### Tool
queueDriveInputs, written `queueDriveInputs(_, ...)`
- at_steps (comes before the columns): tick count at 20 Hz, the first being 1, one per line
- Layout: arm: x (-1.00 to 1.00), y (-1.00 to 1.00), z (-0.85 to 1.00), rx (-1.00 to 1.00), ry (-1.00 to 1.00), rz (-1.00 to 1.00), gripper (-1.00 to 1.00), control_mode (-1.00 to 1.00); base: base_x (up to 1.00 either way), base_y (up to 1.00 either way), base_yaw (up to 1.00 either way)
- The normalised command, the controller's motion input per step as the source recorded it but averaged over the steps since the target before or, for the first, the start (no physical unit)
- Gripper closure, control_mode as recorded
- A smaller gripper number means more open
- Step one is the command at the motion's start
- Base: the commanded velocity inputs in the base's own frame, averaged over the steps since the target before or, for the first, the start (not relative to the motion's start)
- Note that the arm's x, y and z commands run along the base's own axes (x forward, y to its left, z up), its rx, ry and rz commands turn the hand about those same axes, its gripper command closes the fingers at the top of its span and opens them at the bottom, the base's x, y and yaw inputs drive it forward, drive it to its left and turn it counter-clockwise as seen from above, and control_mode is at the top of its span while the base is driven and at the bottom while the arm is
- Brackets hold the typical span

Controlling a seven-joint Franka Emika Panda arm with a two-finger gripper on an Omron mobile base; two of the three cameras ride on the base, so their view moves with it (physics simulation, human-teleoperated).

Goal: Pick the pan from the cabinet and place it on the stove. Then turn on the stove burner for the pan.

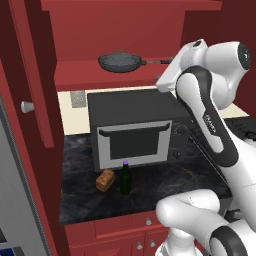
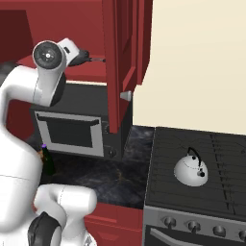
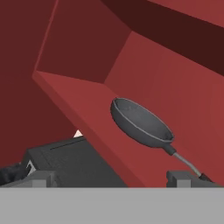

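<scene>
1. Two fingers of my tool (image 3: pixel 120 178) stood spread wide with nothing between them; I held nothing.
2. One finger tip sat right beside the far end of the pan's handle in the hand view, so the handle, not the bowl, was the part nearest me.
3. From the left base view my hand hung at the right-hand end of that handle, level with the cabinet shelf, and the pan (image 1: pixel 119 62) lay off to the left of it.
4. Its long axis ran along the shelf, side to side: bowl deeper toward the left, thin handle pointing right toward my tool.
5. It rested flat on the lower shelf of the open cabinet (image 1: pixel 100 77), bowl upward, above the microwave (image 1: pixel 132 130) that stood on the worktop (image 1: pixel 165 182).
6. I judged the coming move to be a short advance along the handle's line, with my fingers turned to straddle it across its width; whether they were already so turned I could not tell.
7. Well off to the right lay the stove (image 2: pixel 166 168), with a white kettle (image 2: pixel 191 169) standing on its grates.
</scene>
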Motion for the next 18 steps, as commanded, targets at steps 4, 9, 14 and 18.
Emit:
queueDriveInputs(4, 0.18, -0.33, 0.0, 0.0, 0.0, 0.01, -1.0, -1.0, 0.0, 0.0, 0.0)
queueDriveInputs(9, 0.39, -0.11, 0.0, 0.0, 0.02, 0.0, -1.0, -1.0, 0.0, 0.0, 0.0)
queueDriveInputs(14, 0.39, -0.11, 0.0, -0.01, 0.01, -0.01, -1.0, -1.0, 0.0, 0.0, 0.0)
queueDriveInputs(18, 0.43, -0.09, 0.0, -0.03, 0.01, -0.06, -1.0, -1.0, 0.0, 0.0, 0.0)
